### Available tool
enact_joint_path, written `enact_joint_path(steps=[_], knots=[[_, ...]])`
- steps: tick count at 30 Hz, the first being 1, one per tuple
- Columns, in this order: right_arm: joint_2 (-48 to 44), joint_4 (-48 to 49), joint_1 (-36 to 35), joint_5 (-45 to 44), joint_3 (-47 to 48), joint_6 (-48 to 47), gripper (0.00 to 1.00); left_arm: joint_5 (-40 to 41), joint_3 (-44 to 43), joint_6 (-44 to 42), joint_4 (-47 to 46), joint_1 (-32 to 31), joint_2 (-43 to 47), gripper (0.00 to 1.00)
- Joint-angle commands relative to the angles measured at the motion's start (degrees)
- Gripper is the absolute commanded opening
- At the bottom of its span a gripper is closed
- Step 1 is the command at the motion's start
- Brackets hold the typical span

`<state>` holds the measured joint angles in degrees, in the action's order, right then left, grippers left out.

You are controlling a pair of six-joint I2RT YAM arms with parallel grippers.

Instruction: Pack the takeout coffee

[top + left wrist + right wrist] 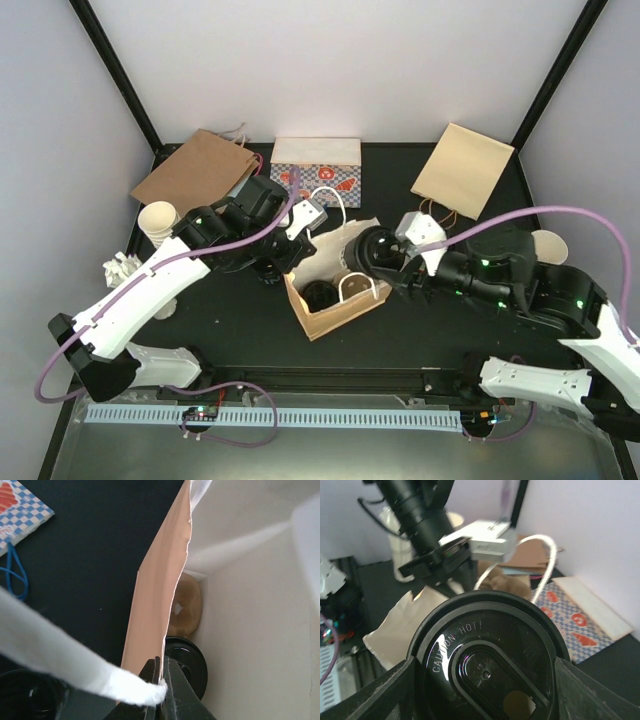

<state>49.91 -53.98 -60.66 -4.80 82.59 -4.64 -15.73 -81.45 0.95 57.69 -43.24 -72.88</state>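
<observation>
A brown paper bag (340, 305) with white handles stands open at the table's middle. One black takeout coffee cup (320, 295) sits inside it; in the left wrist view its lid (192, 662) shows beside a cardboard tray (185, 610). My left gripper (285, 265) is shut on the bag's left wall (155, 605) by a white handle (65, 655), jaws pinched together (164, 677). My right gripper (375, 255) is shut on the second black cup (485, 660), lid marked "CAUTION HOT!", and holds it over the bag's right rim.
Flat brown bags lie at the back left (195, 170) and back right (462, 170). A checkered bag lies behind the open bag. Stacked white cups (160, 222) and a white bundle are at the left. A pale disc (550, 243) lies at the right.
</observation>
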Motion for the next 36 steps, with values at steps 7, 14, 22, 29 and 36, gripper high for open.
enact_joint_path(steps=[7,14,22,29,36], knots=[[-2.9,-1.4,-0.1,12.4,-10.2,-1.9,0.43,17.7,-0.1,-8.7,-4.2,-6.7,1.9,0.02],[-5.1,-1.6,-4.8,14.9,-18.5,-4.7,0.40,26.8,4.9,-10.3,-6.8,-13.4,3.7,0.02],[-5.4,-1.5,-12.7,9.6,-21.3,-9.3,0.40,28.2,9.5,-8.8,-11.1,-19.1,9.4,0.02],[-3.8,-0.3,-24.4,-10.7,-22.0,-12.3,0.40,30.3,15.0,-6.6,-14.2,-25.4,13.2,0.02],[1.4,0.4,-30.2,-25.8,-22.0,-16.8,0.42,32.8,15.1,-4.5,-14.7,-28.7,12.9,0.02]])
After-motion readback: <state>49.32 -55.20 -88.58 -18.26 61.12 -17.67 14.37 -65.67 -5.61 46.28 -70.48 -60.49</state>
